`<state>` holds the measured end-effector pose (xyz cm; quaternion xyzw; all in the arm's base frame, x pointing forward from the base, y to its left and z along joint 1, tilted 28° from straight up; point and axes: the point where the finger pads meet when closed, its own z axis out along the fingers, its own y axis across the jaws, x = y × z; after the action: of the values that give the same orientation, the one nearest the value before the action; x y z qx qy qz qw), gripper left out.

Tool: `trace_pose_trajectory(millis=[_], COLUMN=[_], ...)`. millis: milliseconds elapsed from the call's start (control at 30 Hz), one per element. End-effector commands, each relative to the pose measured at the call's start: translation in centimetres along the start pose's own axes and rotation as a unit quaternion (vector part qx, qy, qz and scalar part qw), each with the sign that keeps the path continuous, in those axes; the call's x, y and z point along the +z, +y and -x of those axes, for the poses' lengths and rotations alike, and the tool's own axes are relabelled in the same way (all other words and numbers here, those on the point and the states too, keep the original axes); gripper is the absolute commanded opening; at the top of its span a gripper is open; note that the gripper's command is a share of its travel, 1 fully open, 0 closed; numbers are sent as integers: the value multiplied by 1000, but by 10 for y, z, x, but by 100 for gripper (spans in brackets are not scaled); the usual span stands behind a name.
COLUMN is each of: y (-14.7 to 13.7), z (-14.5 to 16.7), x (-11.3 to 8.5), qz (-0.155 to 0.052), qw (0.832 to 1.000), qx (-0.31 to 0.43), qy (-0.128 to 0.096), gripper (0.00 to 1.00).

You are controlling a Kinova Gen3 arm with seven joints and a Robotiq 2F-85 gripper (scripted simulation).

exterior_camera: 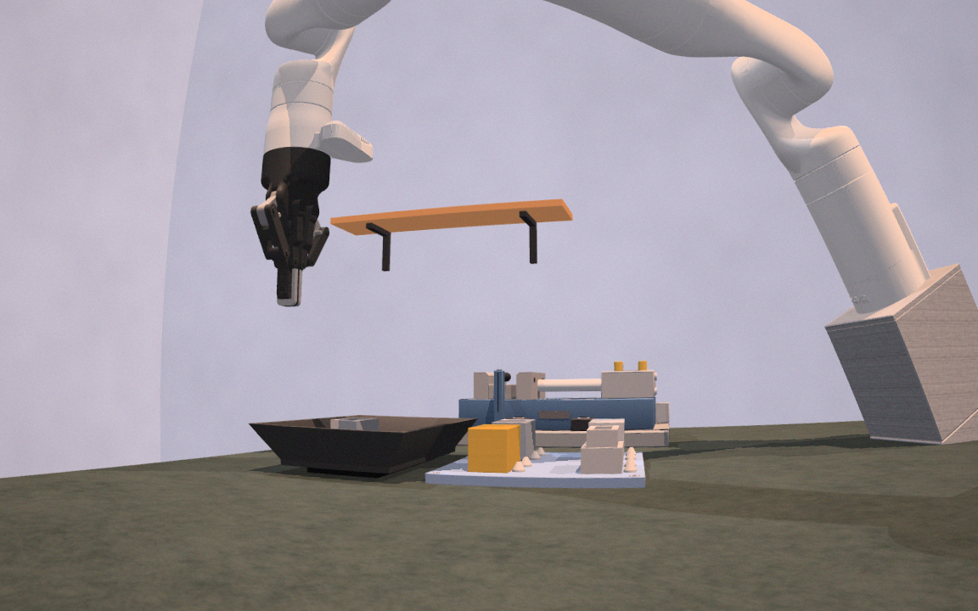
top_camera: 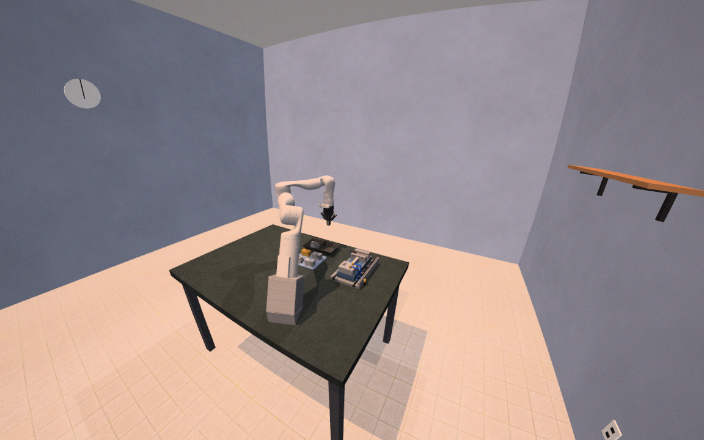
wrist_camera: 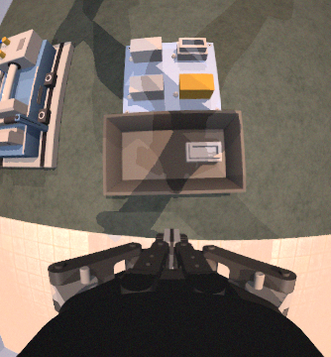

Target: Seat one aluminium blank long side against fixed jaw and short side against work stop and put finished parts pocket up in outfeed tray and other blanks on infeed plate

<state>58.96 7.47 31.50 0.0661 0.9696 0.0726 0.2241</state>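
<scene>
The gripper [exterior_camera: 289,292] hangs high in the air above the dark bench [top_camera: 245,284], its jaws pressed together with nothing between them, touching nothing. Below it, in the wrist view, the brown outfeed tray [wrist_camera: 113,149] holds one finished part [wrist_camera: 203,151], lying flat on the tray floor toward one end, pocket up. Just beyond the tray lies the pale infeed plate [wrist_camera: 171,101], touching or nearly touching the tray's far wall. On the plate stand four pieces, apart from one another: two plain aluminium blanks [wrist_camera: 146,49] and [wrist_camera: 146,85], an orange brass blank [wrist_camera: 196,84], and a second pocketed finished part [wrist_camera: 192,49] at a far corner. Small pins rise from the plate between them. To the side, well apart from the tray, stands the blue and grey vise [wrist_camera: 22,99], with its hosed block [wrist_camera: 21,44] at the far end; whether a blank lies in its opening cannot be told.
</scene>
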Motion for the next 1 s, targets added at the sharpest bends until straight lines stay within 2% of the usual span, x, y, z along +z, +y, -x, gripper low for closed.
trace_pose_trajectory(millis=[0,367,767,867,967], y=[1,1,0,-10,-32], z=[2,2,2,3,5], x=[-10,-24,-26,-24,-22], qz=[3,3,3,2,1], qw=[1000,1000,1000,1000,1000], qx=[0,0,0,0,0], qy=[-4,-4,-4,-2,0], gripper=[0,0,0,0,0])
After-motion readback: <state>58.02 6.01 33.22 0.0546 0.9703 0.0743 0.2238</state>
